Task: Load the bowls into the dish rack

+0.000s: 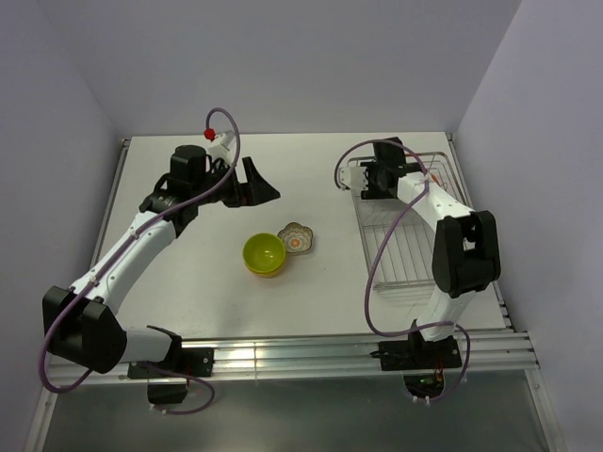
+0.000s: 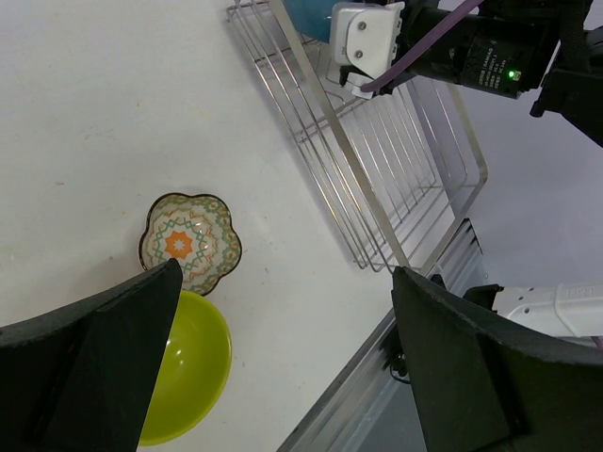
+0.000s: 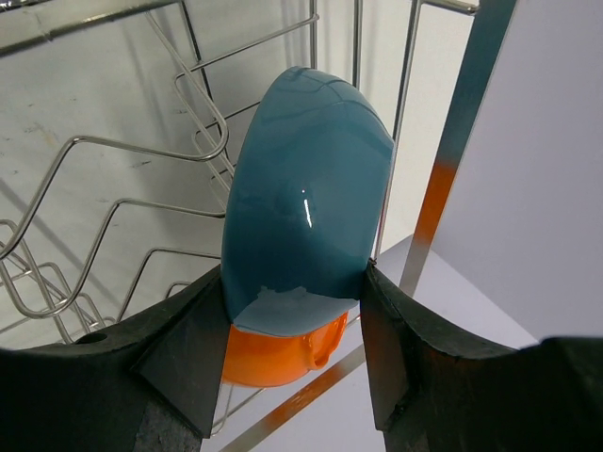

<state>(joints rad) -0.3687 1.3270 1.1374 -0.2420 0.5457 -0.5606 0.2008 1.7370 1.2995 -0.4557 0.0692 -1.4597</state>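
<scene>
Our right gripper (image 3: 294, 275) clamps the blue bowl (image 3: 306, 188), which stands on edge in the dish rack (image 1: 403, 252) at the top view's upper right. Our left gripper (image 2: 285, 275) hangs wide open and empty near the lime-green bowl (image 1: 264, 253) and floral dish (image 1: 296, 238) mid-frame.

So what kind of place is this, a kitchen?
Probably a robot lab, not a real kitchen. A left arm and a right arm are bolted to a white table with plain walls around it, and the only kitchen things are a rack and bowls.
</scene>
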